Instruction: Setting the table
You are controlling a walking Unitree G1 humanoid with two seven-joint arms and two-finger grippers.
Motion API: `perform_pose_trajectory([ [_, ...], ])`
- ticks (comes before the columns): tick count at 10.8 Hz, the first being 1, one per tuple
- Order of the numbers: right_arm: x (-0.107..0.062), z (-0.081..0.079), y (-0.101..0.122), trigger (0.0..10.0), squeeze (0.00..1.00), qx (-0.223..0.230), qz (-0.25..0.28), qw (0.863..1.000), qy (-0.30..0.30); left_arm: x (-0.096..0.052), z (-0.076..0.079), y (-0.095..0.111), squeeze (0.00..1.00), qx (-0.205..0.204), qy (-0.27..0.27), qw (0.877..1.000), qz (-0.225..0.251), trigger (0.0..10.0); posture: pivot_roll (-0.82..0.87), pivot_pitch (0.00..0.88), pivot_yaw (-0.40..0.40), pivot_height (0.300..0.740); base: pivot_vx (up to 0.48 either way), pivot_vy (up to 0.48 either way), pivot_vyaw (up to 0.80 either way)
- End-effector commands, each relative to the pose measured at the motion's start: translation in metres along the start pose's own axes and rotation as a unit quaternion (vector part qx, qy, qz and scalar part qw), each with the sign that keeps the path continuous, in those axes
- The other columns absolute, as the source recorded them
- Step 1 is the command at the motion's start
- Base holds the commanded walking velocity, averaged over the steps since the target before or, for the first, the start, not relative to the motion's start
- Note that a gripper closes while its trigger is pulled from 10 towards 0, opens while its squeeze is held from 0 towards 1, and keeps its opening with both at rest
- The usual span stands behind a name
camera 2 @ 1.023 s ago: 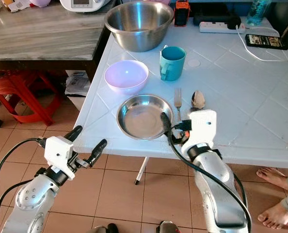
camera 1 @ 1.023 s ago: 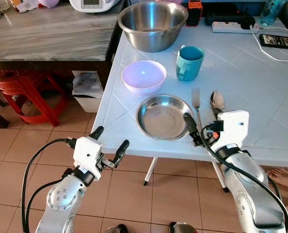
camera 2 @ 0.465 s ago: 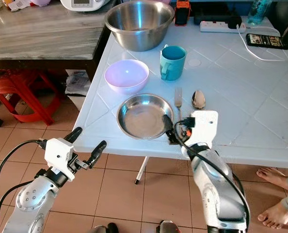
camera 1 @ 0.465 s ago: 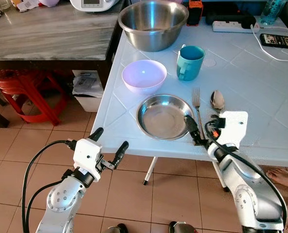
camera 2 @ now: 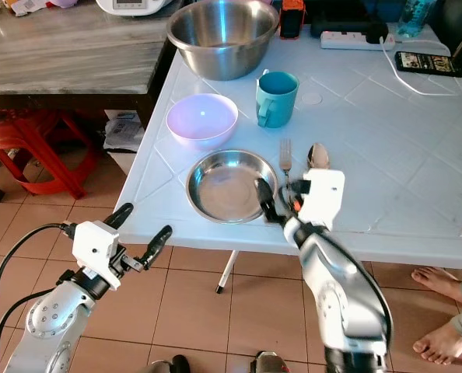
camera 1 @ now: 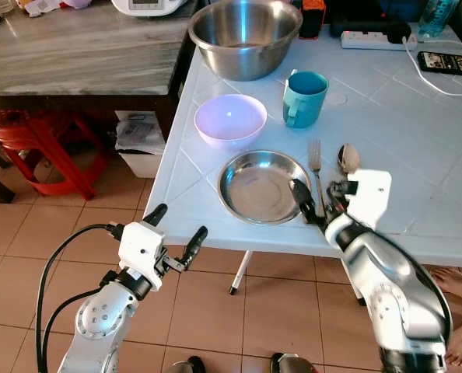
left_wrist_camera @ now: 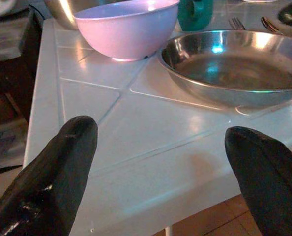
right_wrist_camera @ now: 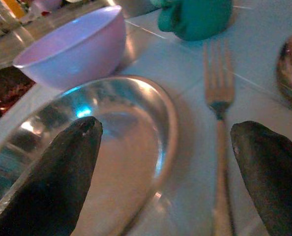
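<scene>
Since a second ago the right end effector (camera 1: 313, 207) has crept forward over the table (camera 1: 418, 155) edge, its fingers apart astride the fork (camera 1: 316, 175) handle and the steel plate (camera 1: 262, 185) rim. Closing here could pinch the rim too, or skid the fork. The fork lies flat just right of the plate, handle toward the robot, tines toward the teal mug (camera 1: 303, 99).

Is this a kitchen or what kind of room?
Probably a home kitchen or dining corner: a white tiled table holds a steel plate, fork and teal mug, with terracotta floor tiles below.
</scene>
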State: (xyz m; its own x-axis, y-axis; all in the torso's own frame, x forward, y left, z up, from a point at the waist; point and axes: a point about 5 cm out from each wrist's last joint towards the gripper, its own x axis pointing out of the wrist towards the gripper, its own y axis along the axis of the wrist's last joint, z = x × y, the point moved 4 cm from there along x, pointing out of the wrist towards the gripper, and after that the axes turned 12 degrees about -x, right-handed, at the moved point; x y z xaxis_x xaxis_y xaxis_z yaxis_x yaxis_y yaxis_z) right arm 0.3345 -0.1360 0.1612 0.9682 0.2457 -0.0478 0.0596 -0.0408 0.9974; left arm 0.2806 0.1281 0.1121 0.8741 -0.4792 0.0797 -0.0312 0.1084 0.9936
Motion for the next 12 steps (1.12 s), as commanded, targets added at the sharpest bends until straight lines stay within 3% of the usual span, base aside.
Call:
perform_pose_trajectory([
  [1, 0.002, -0.004, -0.005, 10.0, 0.0, 0.01, -0.015, 1.0, 0.009, -0.003, 0.0, -0.003, 0.0, 0.009, -0.003, 1.0, -0.01, 10.0, -0.12, 0.214, 0.069, 0.74, 0.0, 0.0, 0.0],
  [4, 0.01, -0.01, -0.008, 10.0, 0.0, 0.017, -0.033, 0.999, 0.015, -0.001, 0.001, 0.002, 0.0, 0.011, -0.005, 1.0, -0.003, 10.0, -0.11, 0.214, 0.067, 0.74, 0.0, 0.0, 0.0],
  [5, 0.012, -0.01, -0.015, 6.6, 0.0, 0.015, -0.053, 0.998, 0.013, 0.001, 0.002, 0.005, 0.0, 0.012, -0.005, 1.0, 0.001, 10.0, -0.11, 0.214, 0.067, 0.74, 0.0, 0.0, 0.0],
  [6, 0.013, -0.013, -0.015, 0.0, 0.0, 0.017, -0.052, 0.998, 0.021, 0.002, 0.003, 0.007, 0.0, 0.012, -0.005, 1.0, 0.004, 10.0, -0.11, 0.214, 0.068, 0.74, 0.0, 0.0, 0.0],
  [9, 0.015, -0.025, -0.013, 0.0, 0.0, -0.007, -0.058, 0.997, 0.045, 0.004, 0.008, 0.011, 0.0, 0.01, -0.012, 1.0, 0.01, 10.0, -0.11, 0.216, 0.07, 0.74, 0.0, 0.0, 0.0],
  [12, 0.012, -0.016, -0.018, 0.0, 0.0, -0.006, -0.071, 0.997, 0.023, 0.005, 0.011, 0.012, 0.0, 0.007, -0.019, 1.0, 0.011, 10.0, -0.11, 0.216, 0.069, 0.74, 0.0, 0.0, 0.0],
])
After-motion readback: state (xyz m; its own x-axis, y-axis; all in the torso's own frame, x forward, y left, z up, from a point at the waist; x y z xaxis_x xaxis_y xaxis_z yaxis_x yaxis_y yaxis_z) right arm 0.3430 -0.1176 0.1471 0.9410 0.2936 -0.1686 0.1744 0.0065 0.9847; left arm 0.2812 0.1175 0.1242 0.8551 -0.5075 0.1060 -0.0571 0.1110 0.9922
